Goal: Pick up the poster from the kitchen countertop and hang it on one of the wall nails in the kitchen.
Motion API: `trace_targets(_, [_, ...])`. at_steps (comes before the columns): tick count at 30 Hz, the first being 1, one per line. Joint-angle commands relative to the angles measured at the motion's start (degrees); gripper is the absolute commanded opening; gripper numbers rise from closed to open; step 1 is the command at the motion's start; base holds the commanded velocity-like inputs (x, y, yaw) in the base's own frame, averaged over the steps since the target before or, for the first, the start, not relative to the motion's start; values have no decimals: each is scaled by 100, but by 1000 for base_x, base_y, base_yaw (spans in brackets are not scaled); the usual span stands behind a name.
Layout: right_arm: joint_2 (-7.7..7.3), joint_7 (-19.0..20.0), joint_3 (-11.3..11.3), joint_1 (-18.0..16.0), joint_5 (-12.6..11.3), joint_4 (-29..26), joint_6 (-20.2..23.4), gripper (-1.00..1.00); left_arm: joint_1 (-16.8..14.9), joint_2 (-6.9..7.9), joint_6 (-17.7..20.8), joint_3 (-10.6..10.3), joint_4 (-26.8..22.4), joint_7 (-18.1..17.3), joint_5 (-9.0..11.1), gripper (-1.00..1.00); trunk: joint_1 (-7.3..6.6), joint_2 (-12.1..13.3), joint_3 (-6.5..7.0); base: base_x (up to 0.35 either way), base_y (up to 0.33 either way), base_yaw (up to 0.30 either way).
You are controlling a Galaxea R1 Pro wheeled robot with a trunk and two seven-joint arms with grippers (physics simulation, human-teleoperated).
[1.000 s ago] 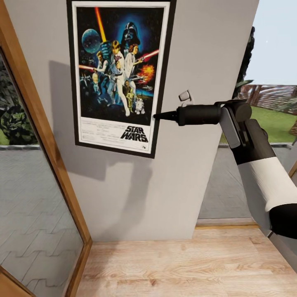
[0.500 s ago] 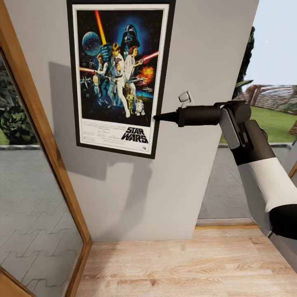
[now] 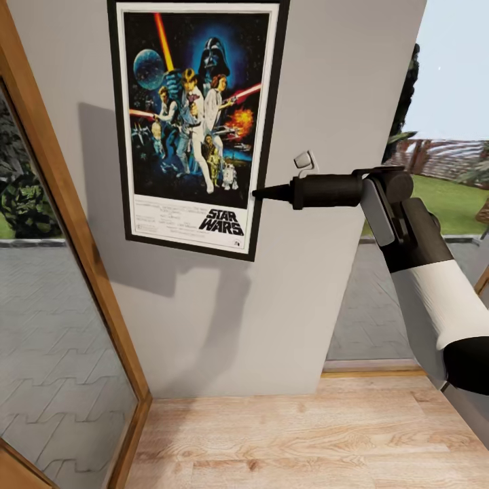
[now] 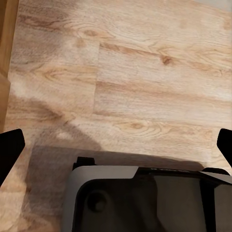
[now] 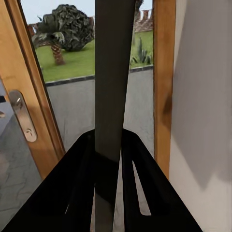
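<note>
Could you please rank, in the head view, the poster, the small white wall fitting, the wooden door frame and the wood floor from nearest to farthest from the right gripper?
From the right gripper:
1. The poster, its frame edge clamped at the fingertips.
2. The small white wall fitting, just above the gripper's body.
3. The wooden door frame, far left.
4. The wood floor, well below.

Grey wall (image 3: 224,319) and wooden door frame (image 3: 75,238) hem the right claw (image 3: 261,193).

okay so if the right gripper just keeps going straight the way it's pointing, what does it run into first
Nothing new: the right gripper is already clamped on the poster, edge-on between its fingers in the wrist view. Beyond that edge stands the wooden door frame, though depth is unclear.
</note>
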Motion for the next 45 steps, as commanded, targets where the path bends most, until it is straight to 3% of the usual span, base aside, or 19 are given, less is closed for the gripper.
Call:
trace_targets(1, [-5, 0, 14, -7, -33, 4, 37, -100, -2, -1, 7, 10, -4, -31, 31, 100, 4, -12, -12, 0, 0, 0])
trace_targets(8, [-7, -6, 297, 12, 160, 8, 23, -100, -3, -1, 8, 10, -4, -31, 31, 100, 4, -12, -12, 0, 0, 0])
trace_targets(24, [-14, -7, 328, 19, 202, 6, 13, -100, -2, -1, 8, 10, -4, -31, 31, 100, 4, -12, -12, 0, 0, 0])
trace_targets(28, [-14, 1, 332, 19, 202, 0, -238, -100, -3, -1, 8, 10, -4, -31, 31, 100, 4, -12, -12, 0, 0, 0])
trace_targets(45, [-14, 2, 334, 19, 202, 2, -311, -100, -2, -1, 8, 4, -4, -31, 31, 100, 4, -12, -12, 0, 0, 0])
